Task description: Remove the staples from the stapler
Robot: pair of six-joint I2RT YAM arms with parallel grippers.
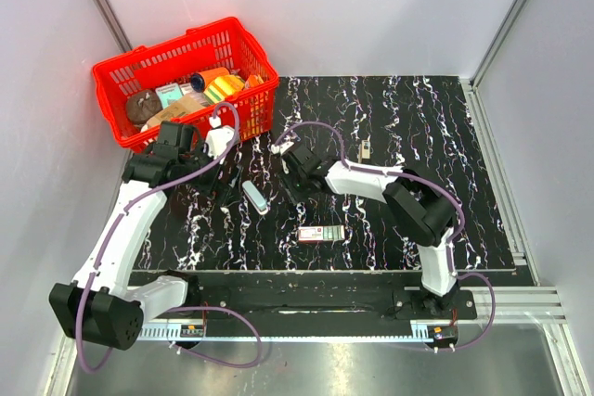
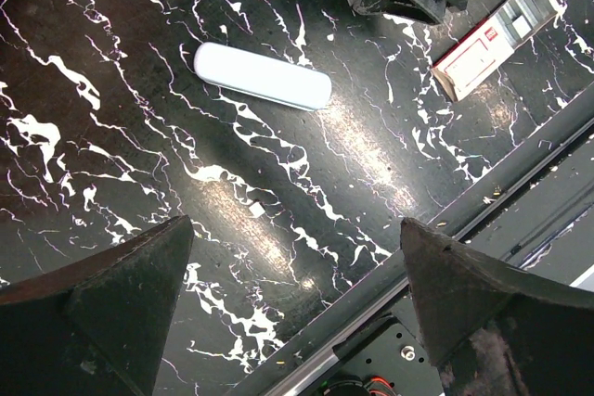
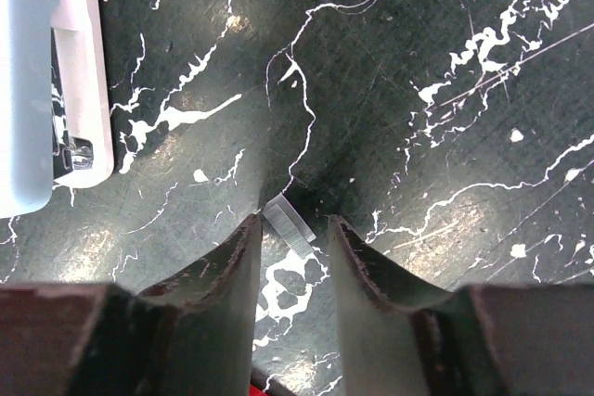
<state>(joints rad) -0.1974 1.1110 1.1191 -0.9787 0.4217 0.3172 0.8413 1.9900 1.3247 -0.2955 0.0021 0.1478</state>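
The stapler (image 1: 254, 197), a slim pale blue-grey bar, lies flat on the black marbled mat between my two grippers. It also shows in the left wrist view (image 2: 263, 76) and at the upper left of the right wrist view (image 3: 37, 81). A short silver strip of staples (image 3: 295, 229) lies on the mat at my right gripper's tips, touching the left finger. My right gripper (image 3: 292, 220) (image 1: 293, 194) is low over the mat, its jaws a narrow gap apart. My left gripper (image 2: 297, 229) (image 1: 225, 190) is wide open and empty, left of the stapler.
A red basket (image 1: 246, 53) full of items stands at the back left. A small flat box with a red-and-green label (image 1: 321, 234) (image 2: 497, 39) lies near the mat's front edge. A small pale object (image 1: 366, 148) lies further back. The metal rail (image 2: 520, 183) borders the mat.
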